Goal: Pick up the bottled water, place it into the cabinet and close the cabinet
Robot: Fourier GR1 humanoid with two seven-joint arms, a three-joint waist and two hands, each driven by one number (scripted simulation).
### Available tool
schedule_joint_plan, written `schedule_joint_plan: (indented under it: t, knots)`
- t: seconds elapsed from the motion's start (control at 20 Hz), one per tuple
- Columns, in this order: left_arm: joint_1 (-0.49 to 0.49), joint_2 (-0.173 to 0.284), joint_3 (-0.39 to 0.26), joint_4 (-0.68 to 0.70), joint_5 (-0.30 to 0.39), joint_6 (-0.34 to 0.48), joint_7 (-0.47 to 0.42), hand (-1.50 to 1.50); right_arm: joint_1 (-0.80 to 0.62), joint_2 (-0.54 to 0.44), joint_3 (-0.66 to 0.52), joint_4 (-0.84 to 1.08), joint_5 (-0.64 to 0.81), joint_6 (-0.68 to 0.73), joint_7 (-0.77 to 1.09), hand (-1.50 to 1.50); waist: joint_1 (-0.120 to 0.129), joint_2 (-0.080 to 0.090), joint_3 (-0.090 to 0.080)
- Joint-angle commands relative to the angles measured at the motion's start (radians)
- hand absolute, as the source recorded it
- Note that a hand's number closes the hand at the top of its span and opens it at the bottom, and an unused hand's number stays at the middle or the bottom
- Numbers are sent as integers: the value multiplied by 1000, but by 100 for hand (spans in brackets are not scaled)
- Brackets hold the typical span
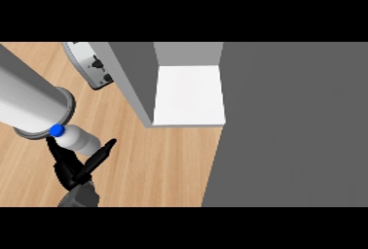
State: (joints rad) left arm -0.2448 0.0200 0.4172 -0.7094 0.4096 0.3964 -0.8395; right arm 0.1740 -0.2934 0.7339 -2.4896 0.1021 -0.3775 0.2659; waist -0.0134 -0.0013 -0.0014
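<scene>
Bottle (78, 138) pinched in the one visible hand (75, 168), cap away from the forearm – lifted for the open cabinet (191, 95) to its right; door not yet shut.

One bottled water (78, 138) with a single blue cap (57, 130). One black hand (75, 168) shows. One grey forearm (32, 99). One open cabinet (188, 95) with one white shelf inside. One toaster (92, 64) sits on one wooden counter (155, 168).
</scene>
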Motion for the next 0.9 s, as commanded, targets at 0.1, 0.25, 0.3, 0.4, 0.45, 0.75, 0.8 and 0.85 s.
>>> schedule_joint_plan:
  t: [0.1,0.25,0.3,0.4,0.45,0.75,0.8,0.85]
  knots:
    - [-19,3,12,39,41,-75,-59,150,-13,-21,-5,-102,82,9,67,-150,5,0,1]
    - [-93,45,62,187,71,-140,-118,150,9,-35,19,-101,84,3,33,-150,-4,3,0]
    - [-66,62,44,92,75,-116,-44,150,9,-58,-17,-118,70,12,49,-150,4,0,1]
    - [-105,36,42,151,79,-134,-84,150,-31,-27,-10,-135,80,-7,109,-150,1,1,0]
    - [-61,42,42,113,92,-172,-79,150,27,-68,-35,-119,41,14,11,-150,3,0,1]
    - [-88,24,30,135,105,-186,-152,150,16,-39,-29,-61,54,2,12,-150,6,1,1]
    - [-98,5,40,123,113,-168,-170,150,10,-57,-21,-120,65,3,55,-150,4,0,1]
    - [-16,25,-15,100,75,-267,-142,150,6,-65,-55,-89,27,13,22,-150,9,-1,1]
